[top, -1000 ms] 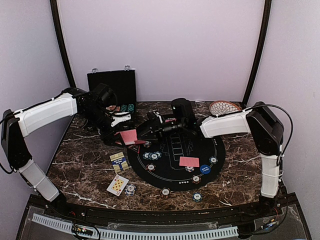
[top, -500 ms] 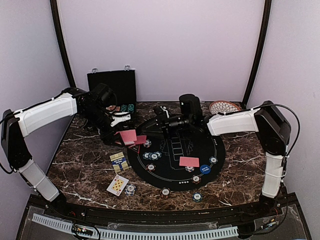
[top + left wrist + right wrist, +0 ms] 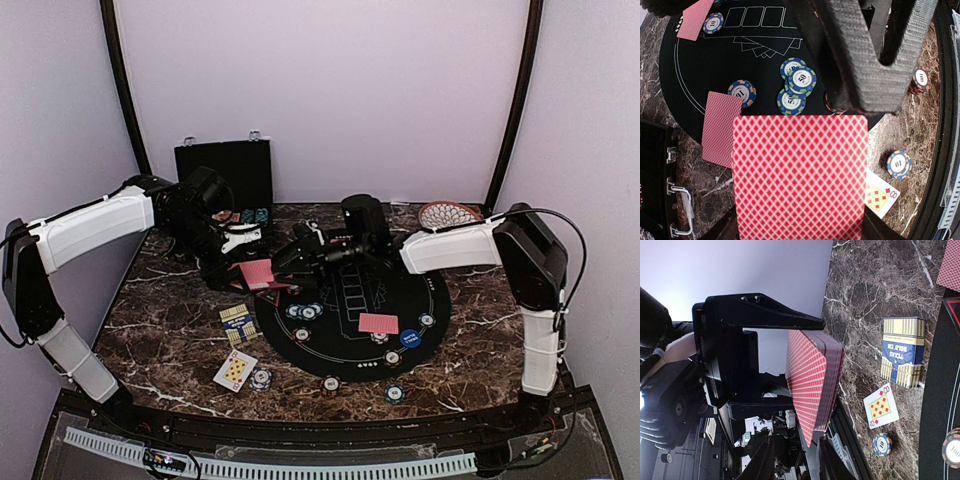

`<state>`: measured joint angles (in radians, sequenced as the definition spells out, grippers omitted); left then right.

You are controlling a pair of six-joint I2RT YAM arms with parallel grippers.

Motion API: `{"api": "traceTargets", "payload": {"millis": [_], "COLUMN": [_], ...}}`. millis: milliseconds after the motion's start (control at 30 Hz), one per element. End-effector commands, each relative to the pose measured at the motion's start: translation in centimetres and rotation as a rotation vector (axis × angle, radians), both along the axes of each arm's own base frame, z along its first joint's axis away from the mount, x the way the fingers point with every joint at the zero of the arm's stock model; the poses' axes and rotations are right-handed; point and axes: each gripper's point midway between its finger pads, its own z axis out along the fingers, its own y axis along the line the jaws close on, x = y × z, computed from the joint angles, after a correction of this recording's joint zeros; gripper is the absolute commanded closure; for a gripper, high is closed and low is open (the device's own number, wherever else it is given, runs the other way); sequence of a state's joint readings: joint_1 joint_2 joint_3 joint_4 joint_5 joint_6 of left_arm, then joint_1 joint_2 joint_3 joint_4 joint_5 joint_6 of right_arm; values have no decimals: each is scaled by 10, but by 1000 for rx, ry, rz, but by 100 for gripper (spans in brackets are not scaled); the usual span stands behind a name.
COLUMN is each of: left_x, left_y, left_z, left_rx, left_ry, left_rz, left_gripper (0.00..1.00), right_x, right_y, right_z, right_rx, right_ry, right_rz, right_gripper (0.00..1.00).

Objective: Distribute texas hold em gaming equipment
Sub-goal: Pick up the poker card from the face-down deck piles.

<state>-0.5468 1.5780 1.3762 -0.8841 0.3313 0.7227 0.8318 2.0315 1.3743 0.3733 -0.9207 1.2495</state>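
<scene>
My left gripper (image 3: 238, 270) is clamped on the red-backed deck (image 3: 800, 180), held in the air over the left rim of the mat (image 3: 330, 350). My right gripper (image 3: 797, 460) is at the deck's free edge, fingers apart on either side of it; can't tell if they touch a card. Loose chips (image 3: 797, 82) and a face-down card (image 3: 379, 323) lie on the mat.

Pale lilac walls (image 3: 320, 90) enclose a dark brown marble table (image 3: 170, 330); two black poles (image 3: 125, 80) flank the far wall.
</scene>
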Motion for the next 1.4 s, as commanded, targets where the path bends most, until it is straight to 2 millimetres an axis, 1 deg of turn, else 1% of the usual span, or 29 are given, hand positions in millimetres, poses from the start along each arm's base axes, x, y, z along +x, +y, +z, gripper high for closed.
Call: {"api": "traceTargets", "payload": {"millis": [0, 267, 433, 567, 833, 1033, 1133, 1233, 1367], "left_x": [2, 1, 2, 2, 2, 1, 1, 1, 0], "left_y": [-2, -2, -2, -1, -1, -1, -1, -1, 0], "left_z": [14, 16, 15, 15, 14, 12, 13, 12, 11], "left_rx": [-28, -28, -27, -26, -23, -21, -21, -21, -15], "left_ry": [-26, -25, -24, -24, -23, -21, -20, -19, -17], "left_rz": [-10, -10, -12, -10, -10, -13, -11, -11, -10], "left_gripper": [100, 100, 100, 100, 100, 100, 100, 100, 100], "right_x": [-1, -3, -2, -4, -8, -7, -6, -4, -1], "right_y": [7, 9, 11, 15, 19, 21, 22, 24, 24], "right_z": [7, 2, 8, 15, 22, 23, 21, 15, 14], "right_rx": [30, 24, 46, 71, 88, 88, 86, 77, 68], "right_ry": [-29, -19, -20, -14, -13, -10, -7, 0, 0], "right_rz": [25, 34, 33, 41, 54, 54, 55, 54, 46], "right_gripper": [70, 72, 73, 76, 83, 91, 91, 87, 87]}}
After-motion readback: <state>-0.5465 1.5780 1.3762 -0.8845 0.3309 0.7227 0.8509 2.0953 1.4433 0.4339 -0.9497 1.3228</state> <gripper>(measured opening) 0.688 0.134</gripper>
